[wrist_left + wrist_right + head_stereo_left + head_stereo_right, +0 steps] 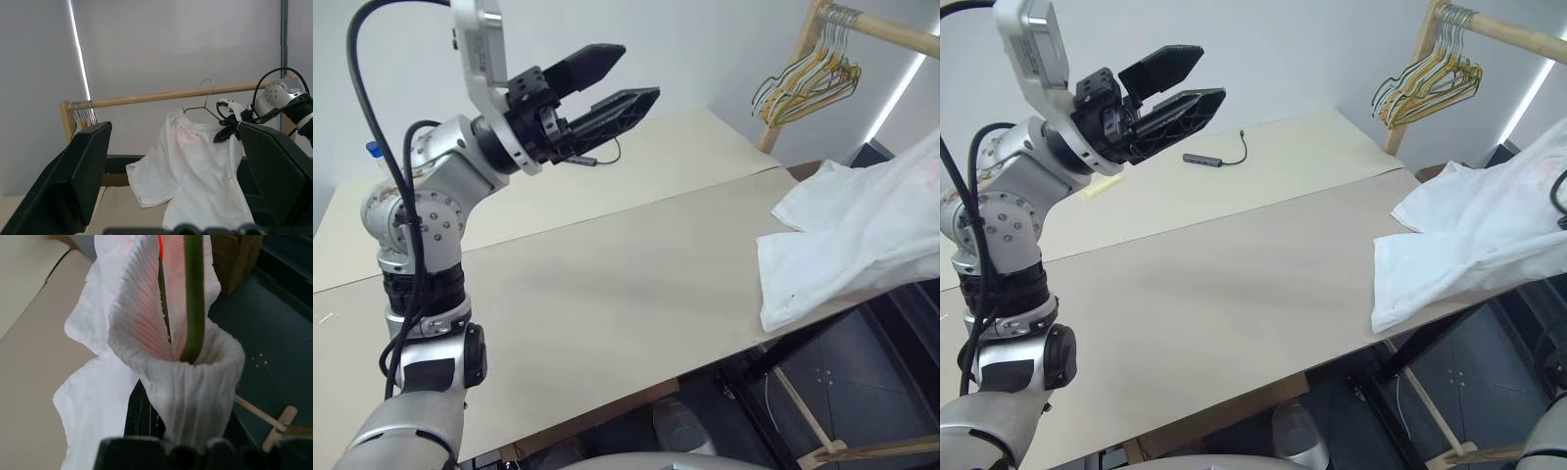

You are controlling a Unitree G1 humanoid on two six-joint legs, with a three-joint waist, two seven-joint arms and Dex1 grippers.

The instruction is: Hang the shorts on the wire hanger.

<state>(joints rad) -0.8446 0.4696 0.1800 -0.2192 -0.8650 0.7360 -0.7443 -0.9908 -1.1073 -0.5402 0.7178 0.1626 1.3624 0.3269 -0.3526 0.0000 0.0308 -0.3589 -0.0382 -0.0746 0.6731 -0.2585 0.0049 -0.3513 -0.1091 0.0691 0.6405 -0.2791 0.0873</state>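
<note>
One claw is doing the holding and the other is standing by. The right gripper (230,128) is clamped shut on the waistband of the shorts (847,245), and the right wrist view shows the gathered, pink-tinted fabric bunched around the wire hanger (203,105) that runs through it. That pinch appears to be keeping cloth and wire together so the garment cannot slide off while it is being carried. From the left wrist view, the hanger's hook is rising at the wooden rail (186,93), though whether it is resting on the rail or just in front of it cannot be told.

Below the rail, the shorts are draping down, and their lower legs are trailing onto the table (607,284) at its edge nearest the rail. The bunch of spare hangers (808,78) is hanging at the rail's far end, well apart from the garment.

The left gripper (612,83) is raised over the table with its jaws spread wide and nothing between them, well apart from the shorts and pointing towards the rail, probably waiting to steady or straighten the fabric.
</note>
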